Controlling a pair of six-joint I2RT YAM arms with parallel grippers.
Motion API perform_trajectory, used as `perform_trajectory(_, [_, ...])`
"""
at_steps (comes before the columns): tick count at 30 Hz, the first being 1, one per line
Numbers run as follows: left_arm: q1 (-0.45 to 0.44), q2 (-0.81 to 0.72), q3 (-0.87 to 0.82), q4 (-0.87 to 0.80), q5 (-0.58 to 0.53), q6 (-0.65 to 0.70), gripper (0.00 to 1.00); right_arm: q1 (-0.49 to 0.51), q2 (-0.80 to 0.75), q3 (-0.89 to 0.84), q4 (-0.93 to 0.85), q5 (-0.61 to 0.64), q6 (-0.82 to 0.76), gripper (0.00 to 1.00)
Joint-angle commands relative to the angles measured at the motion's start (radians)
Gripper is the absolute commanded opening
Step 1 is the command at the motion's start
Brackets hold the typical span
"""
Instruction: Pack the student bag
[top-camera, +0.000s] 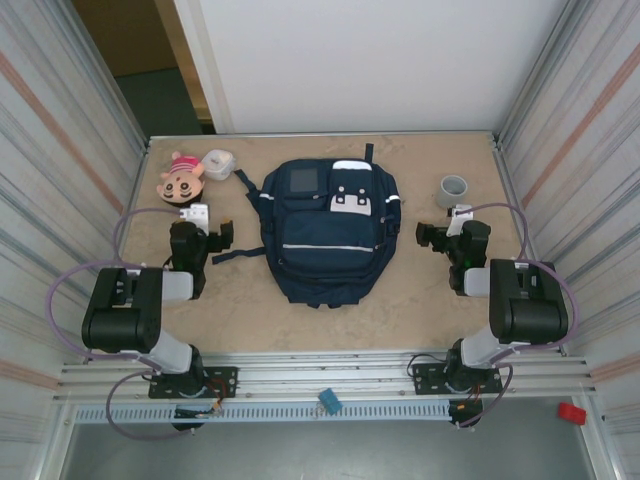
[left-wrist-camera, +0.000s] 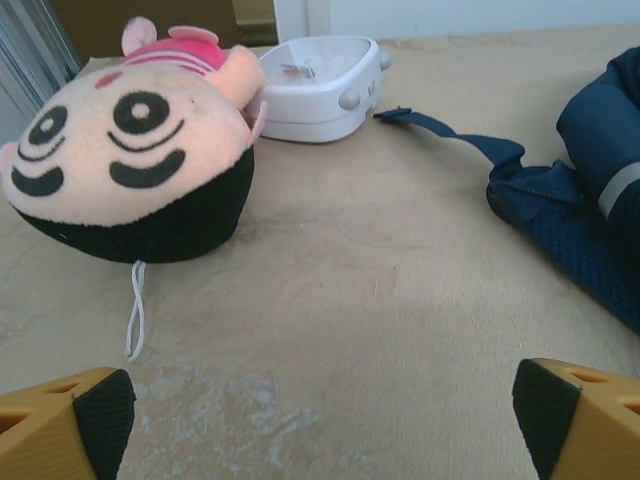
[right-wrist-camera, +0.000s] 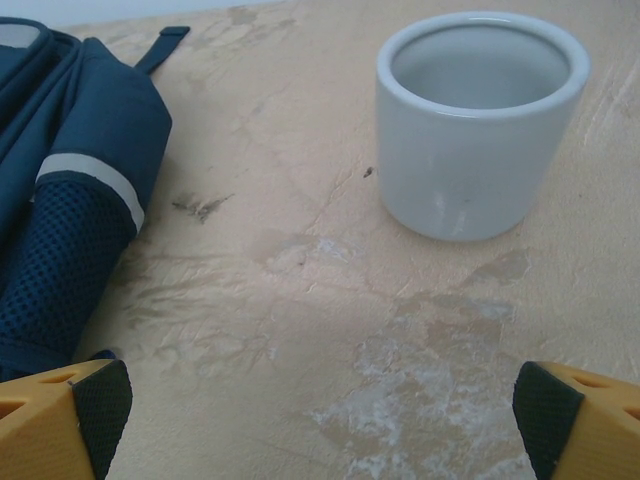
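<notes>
Both arms sit folded low over the counter (top-camera: 420, 300), wrists pointing away from their bases. The left fingers (left-wrist-camera: 100, 410) are spread wide and empty before a plush head (left-wrist-camera: 125, 160) and a white box (left-wrist-camera: 320, 85), and the right fingers (right-wrist-camera: 95, 405) are likewise spread before a pale cup (right-wrist-camera: 480, 120). The student bag (top-camera: 328, 225) lies flat mid-counter between the arms, touching neither. In the wrist views it runs off the frame edge, the fingers are cut down to their dark tips, and the box's contents are too small to tell.
</notes>
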Motion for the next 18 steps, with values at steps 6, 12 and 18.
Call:
perform_trajectory(6, [-0.005, -0.010, -0.001, -0.017, 0.013, -0.006, 0.99, 0.001, 0.000, 0.012, 0.002, -0.010, 0.021, 0.99])
perform_trajectory(12, [-0.004, -0.010, -0.001, -0.018, 0.013, -0.007, 0.99, 0.002, 0.000, 0.012, 0.002, -0.009, 0.020, 0.99])
perform_trajectory(18, [-0.005, -0.010, -0.001, -0.019, 0.014, -0.006, 0.99, 0.001, 0.000, 0.012, 0.002, -0.009, 0.021, 0.99])
